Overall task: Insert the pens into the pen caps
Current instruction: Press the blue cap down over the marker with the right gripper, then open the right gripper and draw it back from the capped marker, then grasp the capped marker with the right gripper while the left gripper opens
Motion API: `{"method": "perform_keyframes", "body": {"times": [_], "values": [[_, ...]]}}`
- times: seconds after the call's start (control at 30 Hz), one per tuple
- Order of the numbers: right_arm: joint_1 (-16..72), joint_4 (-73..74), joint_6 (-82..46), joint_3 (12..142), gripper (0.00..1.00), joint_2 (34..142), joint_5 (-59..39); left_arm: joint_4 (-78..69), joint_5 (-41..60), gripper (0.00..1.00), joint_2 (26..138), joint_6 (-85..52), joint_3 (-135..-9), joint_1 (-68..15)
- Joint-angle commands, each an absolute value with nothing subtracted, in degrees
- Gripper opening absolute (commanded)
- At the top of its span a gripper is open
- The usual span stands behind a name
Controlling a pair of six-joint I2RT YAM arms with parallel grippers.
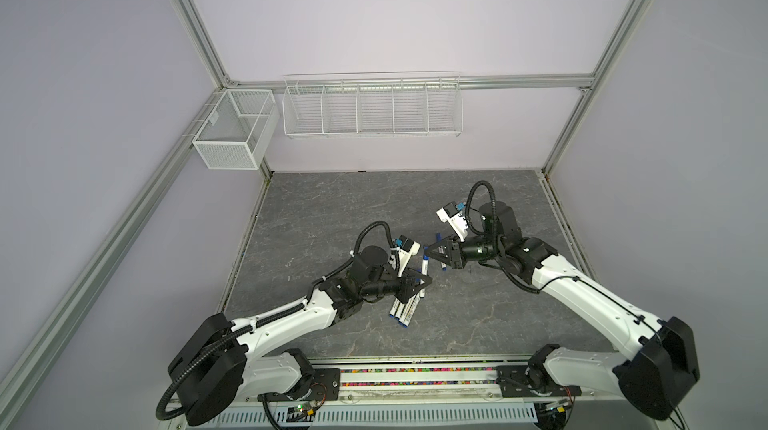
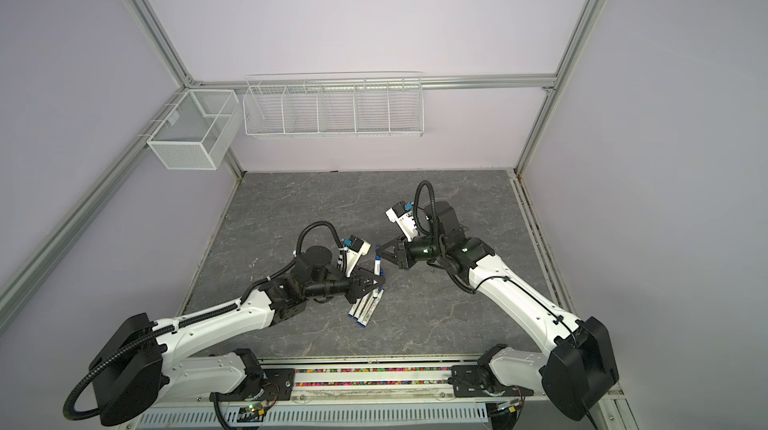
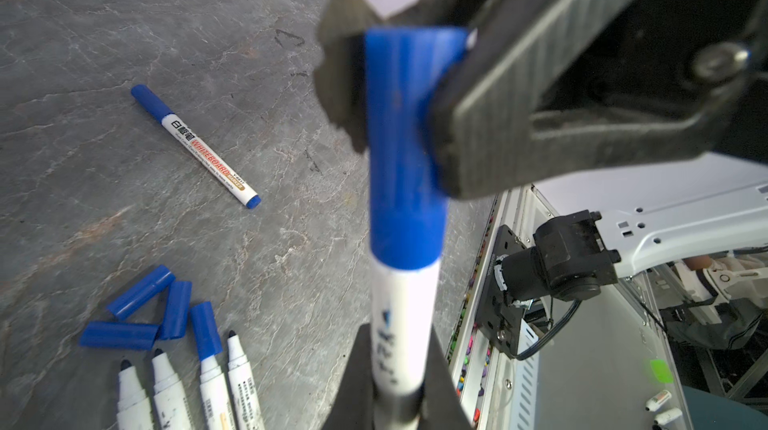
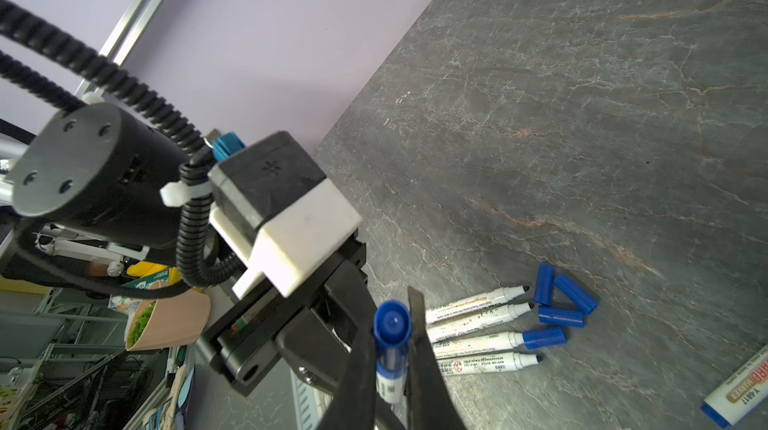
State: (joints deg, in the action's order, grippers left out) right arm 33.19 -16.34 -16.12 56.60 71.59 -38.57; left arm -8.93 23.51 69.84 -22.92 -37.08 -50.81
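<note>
Whiteboard marker (image 4: 390,384) gripped at both ends.
Clamped by left gripper (image 3: 399,365) at barrel (image 3: 401,303), by right gripper (image 4: 392,336) at its blue cap (image 3: 405,157).

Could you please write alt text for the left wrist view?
The left gripper and right gripper hold one pen between them, the right on its blue cap. On the grey table lie a capped pen, three loose caps and four more pens.

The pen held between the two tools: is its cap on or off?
On. The blue cap sits over the pen, hiding its tip; whether fully pressed home, cannot tell.
</note>
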Motion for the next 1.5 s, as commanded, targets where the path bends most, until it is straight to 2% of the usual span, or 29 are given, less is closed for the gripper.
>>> {"method": "perform_keyframes", "body": {"times": [0.0,0.2,0.33,0.53,0.63,0.8,1.03,1.13,1.23,1.27,1.33,1.47], "values": [[37.11,-37.48,-11.91,55.29,0.09,72.80,-46.91,-15.81,10.36,0.00,66.76,-21.50,-43.07,-48.02],[39.73,-40.64,-10.22,55.49,0.07,76.51,-38.44,-20.16,7.20,0.00,65.74,-22.50,-43.12,-48.04],[40.26,-38.73,-10.93,54.29,0.07,78.45,-36.57,-23.41,6.05,0.00,66.63,-23.28,-44.86,-47.69],[40.56,-40.26,-11.67,53.75,0.07,83.99,-33.65,-27.20,8.53,0.00,67.48,-27.05,-47.10,-44.30],[40.48,-41.22,-11.59,54.10,0.07,85.08,-31.49,-23.58,9.48,0.00,68.23,-26.11,-48.60,-43.86],[37.43,-35.37,-15.35,53.81,0.07,81.28,-32.53,-17.04,15.23,0.00,71.91,-23.85,-48.17,-44.33],[34.14,-28.31,-17.82,54.36,0.10,71.35,-29.92,-18.43,13.52,0.00,71.91,-26.55,-39.50,-46.15],[34.00,-26.48,-18.11,55.80,0.15,68.79,-27.72,-17.32,12.23,0.00,71.63,-25.99,-37.79,-47.14],[34.07,-24.63,-19.13,57.40,0.35,68.96,-27.92,-17.84,12.07,0.00,71.79,-26.32,-36.57,-47.98],[34.07,-23.92,-19.57,57.78,0.39,69.35,-28.41,-18.17,12.05,0.00,71.87,-26.49,-36.32,-48.29],[34.43,-22.44,-20.33,58.74,0.42,70.50,-28.37,-18.59,12.20,0.00,72.16,-26.65,-36.08,-48.91],[35.07,-20.15,-21.19,60.39,0.42,72.80,-28.74,-19.03,12.37,0.00,72.91,-26.73,-36.08,-49.77]]}}
